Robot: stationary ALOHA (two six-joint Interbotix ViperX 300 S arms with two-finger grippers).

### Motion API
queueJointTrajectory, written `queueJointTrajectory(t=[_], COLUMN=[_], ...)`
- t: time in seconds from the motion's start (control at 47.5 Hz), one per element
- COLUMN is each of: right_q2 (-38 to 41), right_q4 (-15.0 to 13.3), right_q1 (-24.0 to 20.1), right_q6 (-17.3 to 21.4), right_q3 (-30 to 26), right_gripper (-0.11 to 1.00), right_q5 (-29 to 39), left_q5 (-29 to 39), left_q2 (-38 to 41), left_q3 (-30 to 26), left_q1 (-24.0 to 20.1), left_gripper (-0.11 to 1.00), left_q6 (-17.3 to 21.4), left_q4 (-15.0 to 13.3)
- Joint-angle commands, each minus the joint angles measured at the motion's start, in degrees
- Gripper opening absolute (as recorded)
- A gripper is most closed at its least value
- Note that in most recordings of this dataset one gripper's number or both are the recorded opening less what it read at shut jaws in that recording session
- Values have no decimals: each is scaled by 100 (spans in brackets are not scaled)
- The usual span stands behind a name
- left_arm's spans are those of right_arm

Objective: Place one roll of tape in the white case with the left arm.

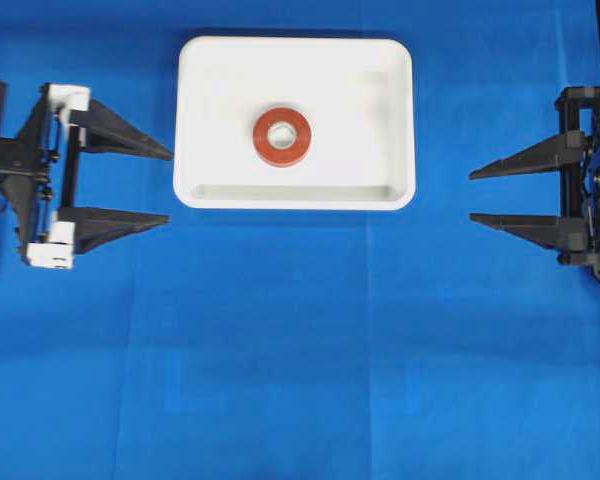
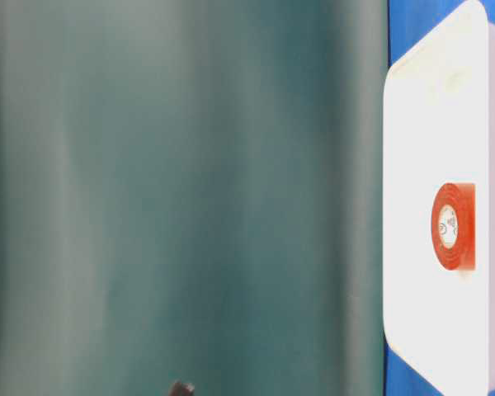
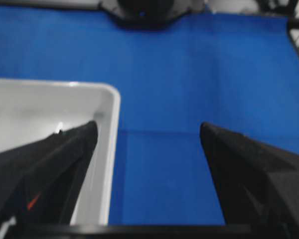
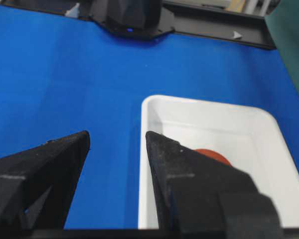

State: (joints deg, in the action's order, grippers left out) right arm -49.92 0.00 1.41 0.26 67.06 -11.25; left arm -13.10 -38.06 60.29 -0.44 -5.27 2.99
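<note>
Orange-red roll of tape [image 1: 282, 136] lies flat at centre of the white case [image 1: 210, 60] on blue worktop [image 1: 300, 350], marks on its core too small to read, w/ left gripper [image 1: 170, 186] and right gripper [image 1: 470, 196] flanking, both jaws wide, empty.

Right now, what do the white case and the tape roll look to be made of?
The white case: likely glossy moulded plastic, judging by its rounded corners and soft highlights. The roll of tape: smooth orange-red wound tape, probably vinyl, around a pale core that may be card or plastic.
</note>
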Motion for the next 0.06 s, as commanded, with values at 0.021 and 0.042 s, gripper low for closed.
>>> queueJointTrajectory(t=[0.021, 0.042], right_q2=[26, 26], right_q4=[18, 9], right_q1=[9, 9], right_q6=[18, 9], right_q3=[-97, -105], right_gripper=[-5, -5], right_q5=[-26, -26], left_q5=[-167, -185], left_q2=[-141, -167], left_q3=[53, 79], left_q1=[18, 18], left_gripper=[80, 80], left_q6=[9, 0], left_q4=[-26, -35])
